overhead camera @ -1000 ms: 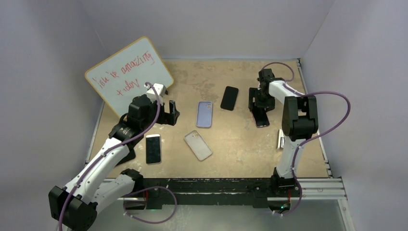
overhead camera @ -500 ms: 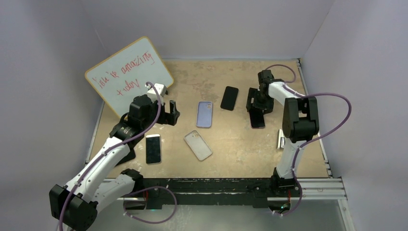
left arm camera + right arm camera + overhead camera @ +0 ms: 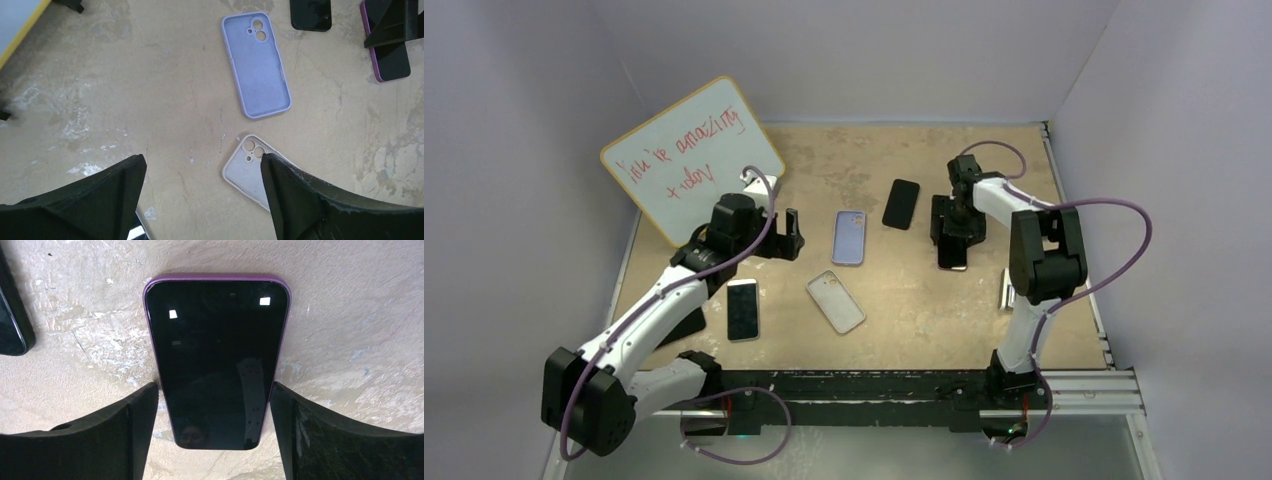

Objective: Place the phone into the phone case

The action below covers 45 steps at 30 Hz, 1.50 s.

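A purple-cased phone (image 3: 217, 360) lies screen up on the table, also seen in the top view (image 3: 951, 257). My right gripper (image 3: 215, 390) (image 3: 951, 222) is open and straddles the phone's near end, with its fingers close against both long edges. An empty lavender case (image 3: 257, 65) (image 3: 849, 237) lies mid-table. A clear case (image 3: 245, 172) (image 3: 836, 301) lies nearer. My left gripper (image 3: 202, 162) (image 3: 786, 235) is open and empty, above bare table left of the two cases.
A black phone (image 3: 901, 203) lies left of the right gripper. A white phone (image 3: 743, 309) lies near the left arm. A whiteboard (image 3: 692, 155) leans at the back left. A small white object (image 3: 1006, 288) lies at the right edge.
My right gripper has shifted left and the purple phone has slid and turned with it. My left gripper has moved slightly lower.
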{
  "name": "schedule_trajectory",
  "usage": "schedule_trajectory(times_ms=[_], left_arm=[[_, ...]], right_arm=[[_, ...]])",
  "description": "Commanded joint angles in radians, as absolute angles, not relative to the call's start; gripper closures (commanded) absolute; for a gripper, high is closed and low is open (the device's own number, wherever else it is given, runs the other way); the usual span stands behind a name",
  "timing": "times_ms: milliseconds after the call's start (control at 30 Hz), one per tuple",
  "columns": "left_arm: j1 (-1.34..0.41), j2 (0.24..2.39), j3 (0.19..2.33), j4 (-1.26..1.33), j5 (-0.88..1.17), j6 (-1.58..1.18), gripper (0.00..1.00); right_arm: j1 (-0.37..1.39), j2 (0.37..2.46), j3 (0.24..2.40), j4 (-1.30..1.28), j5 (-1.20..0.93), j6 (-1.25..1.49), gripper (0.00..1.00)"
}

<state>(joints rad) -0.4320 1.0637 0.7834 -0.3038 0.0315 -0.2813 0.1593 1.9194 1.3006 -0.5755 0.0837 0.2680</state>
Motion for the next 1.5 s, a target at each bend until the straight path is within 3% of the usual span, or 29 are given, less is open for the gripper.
schedule_trajectory(times_ms=[0, 200, 433, 1033, 1467], left_arm=[[-0.428, 1.141, 0.875, -0.275, 0.064, -0.372, 0.12], [-0.428, 1.331, 0.938, -0.193, 0.166, -0.483, 0.20], [-0.428, 1.605, 1.029, -0.126, 0.138, -0.516, 0.28], [-0.428, 1.857, 1.106, 0.036, 0.193, -0.568, 0.40], [-0.490, 1.897, 1.034, 0.127, 0.277, -0.634, 0.56]], right_arm=[[0.174, 1.897, 1.266, -0.613, 0.102, 0.266, 0.22], [0.225, 1.863, 1.249, -0.577, 0.104, 0.325, 0.44], [0.306, 1.835, 1.209, -0.568, 0.083, 0.340, 0.54], [0.332, 1.630, 1.054, -0.480, -0.081, 0.394, 0.61], [0.333, 1.547, 1.032, -0.477, -0.117, 0.394, 0.63]])
